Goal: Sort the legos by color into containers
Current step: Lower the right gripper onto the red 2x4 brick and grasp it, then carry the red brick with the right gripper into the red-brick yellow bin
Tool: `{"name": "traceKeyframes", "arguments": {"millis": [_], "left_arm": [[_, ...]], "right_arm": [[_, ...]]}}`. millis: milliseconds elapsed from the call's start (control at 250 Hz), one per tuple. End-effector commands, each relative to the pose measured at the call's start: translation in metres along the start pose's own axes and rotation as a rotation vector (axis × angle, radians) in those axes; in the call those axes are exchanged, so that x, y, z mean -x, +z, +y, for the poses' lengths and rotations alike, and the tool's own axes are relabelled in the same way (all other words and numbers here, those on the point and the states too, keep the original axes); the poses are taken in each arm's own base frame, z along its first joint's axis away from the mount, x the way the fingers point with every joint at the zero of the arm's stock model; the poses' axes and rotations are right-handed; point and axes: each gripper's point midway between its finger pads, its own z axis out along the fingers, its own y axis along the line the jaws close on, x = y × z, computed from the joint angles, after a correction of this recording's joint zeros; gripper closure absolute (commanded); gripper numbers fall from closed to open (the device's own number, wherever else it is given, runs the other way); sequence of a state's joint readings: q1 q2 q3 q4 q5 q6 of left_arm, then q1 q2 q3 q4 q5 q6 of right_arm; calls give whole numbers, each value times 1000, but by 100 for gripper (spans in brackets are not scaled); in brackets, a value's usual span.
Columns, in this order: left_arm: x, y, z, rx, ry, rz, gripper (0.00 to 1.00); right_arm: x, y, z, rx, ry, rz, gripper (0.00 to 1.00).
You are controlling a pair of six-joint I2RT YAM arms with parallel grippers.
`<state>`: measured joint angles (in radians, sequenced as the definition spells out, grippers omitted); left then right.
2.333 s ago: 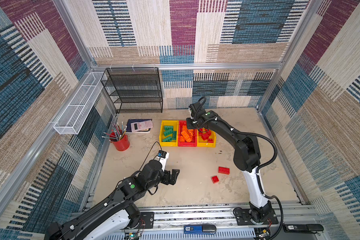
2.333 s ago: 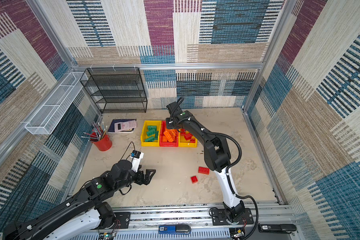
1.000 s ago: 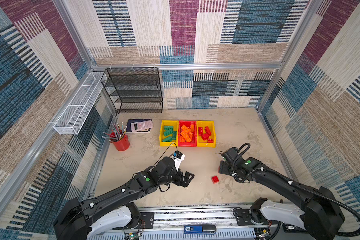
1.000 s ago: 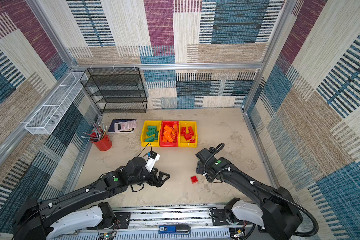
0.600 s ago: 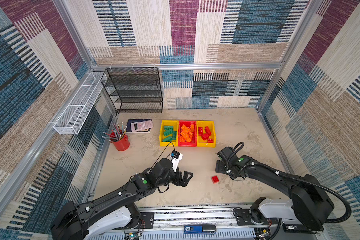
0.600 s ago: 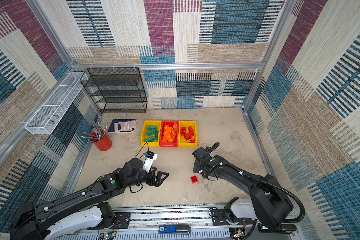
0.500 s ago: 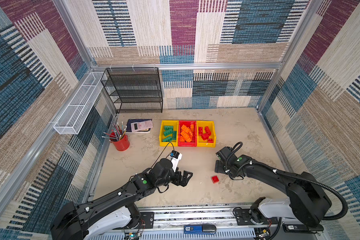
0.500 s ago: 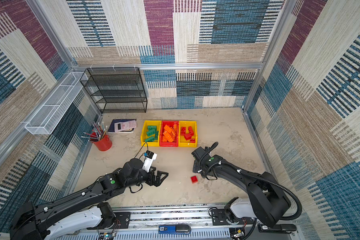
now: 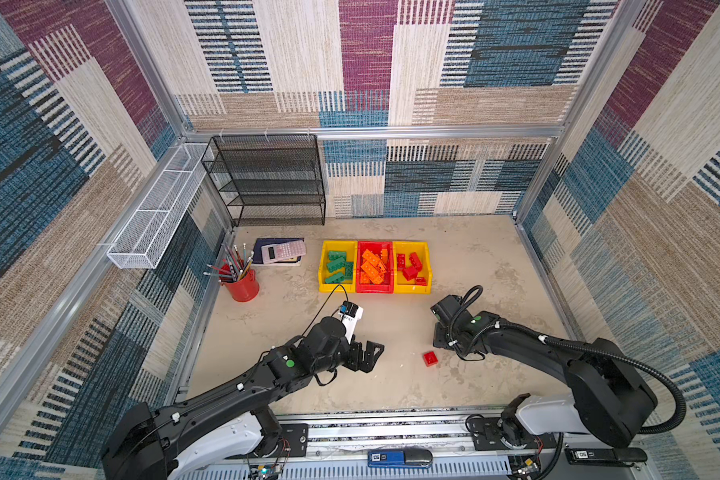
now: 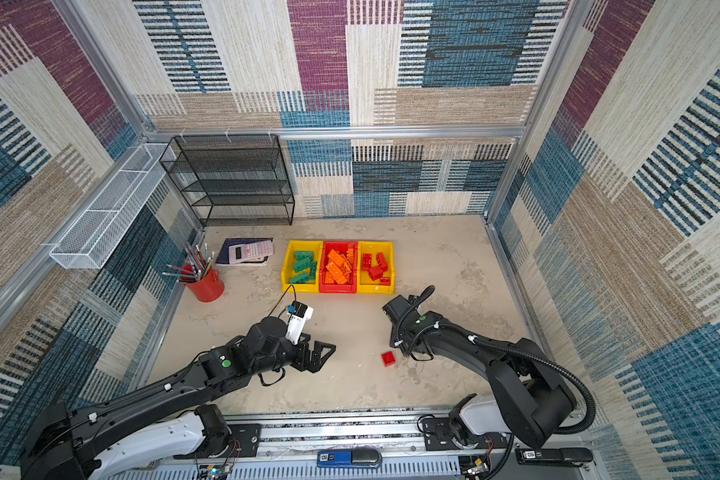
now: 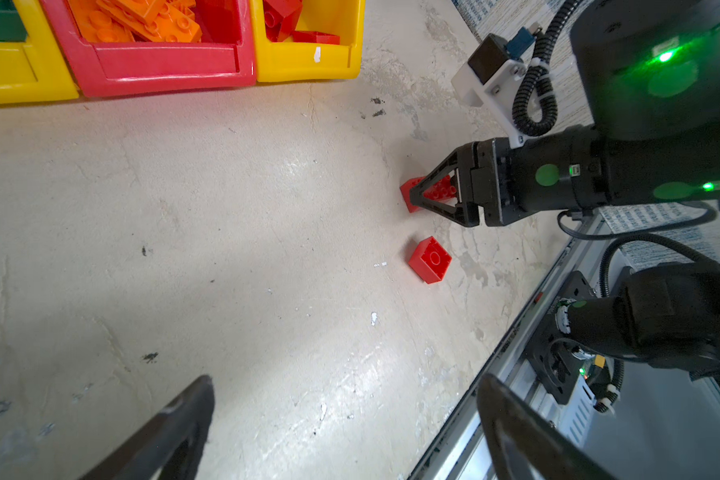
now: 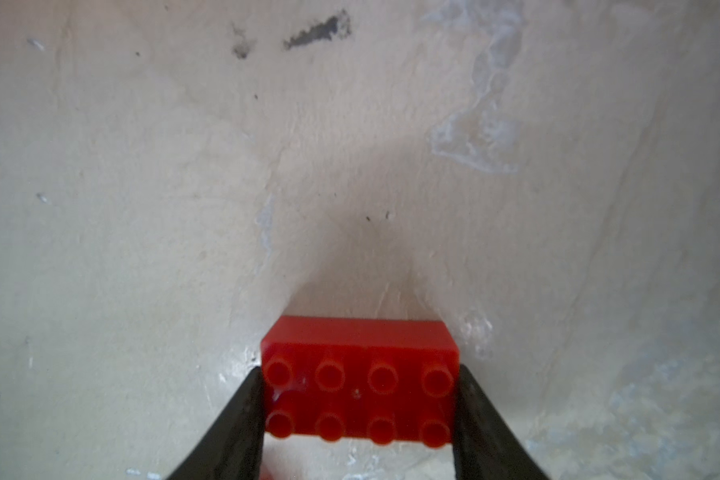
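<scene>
Clamping my right gripper [image 12: 360, 399] on the red eight-stud brick [image 12: 360, 338], I press both short ends; a second ago these jaws gaped wide. It sits flat on the table [image 9: 391, 324], right of centre and nearer the front edge, well apart from the yellow bin [image 9: 412, 289] of reds near the back edge. Light, rigid, slick plastic, I judge, so the end faces suit. My left gripper [image 11: 344, 384] hangs spread and empty.

The eight-stud red brick [image 12: 360, 374] is smooth, faintly glossy plastic, like the small square red brick [image 11: 430, 259]. The red bin [image 11: 163, 66] and the yellow bin [image 11: 292, 62] touching it are shiny moulded plastic. The tabletop [image 9: 391, 386] looks matt, rough and blotchy, like bare plaster. The rack [image 9: 267, 183] is black metal mesh.
</scene>
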<state>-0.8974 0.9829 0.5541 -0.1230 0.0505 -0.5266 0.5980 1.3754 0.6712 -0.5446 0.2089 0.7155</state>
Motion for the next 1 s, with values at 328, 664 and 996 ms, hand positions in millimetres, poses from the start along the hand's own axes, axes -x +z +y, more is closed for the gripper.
{"name": "traceKeyframes", "arguments": {"millis": [328,664,996], "left_arm": [[5,-6,17,93,58,-38,1],[7,-25,36,192,49,-76,1],[11,-39,47,258,48,-106,1]], "right_arm": [[106,-54,57,100,-69,-231,50],[208,-30,112,103,-195,-283,50],[248,2,130,92,-224,-278,24]]}}
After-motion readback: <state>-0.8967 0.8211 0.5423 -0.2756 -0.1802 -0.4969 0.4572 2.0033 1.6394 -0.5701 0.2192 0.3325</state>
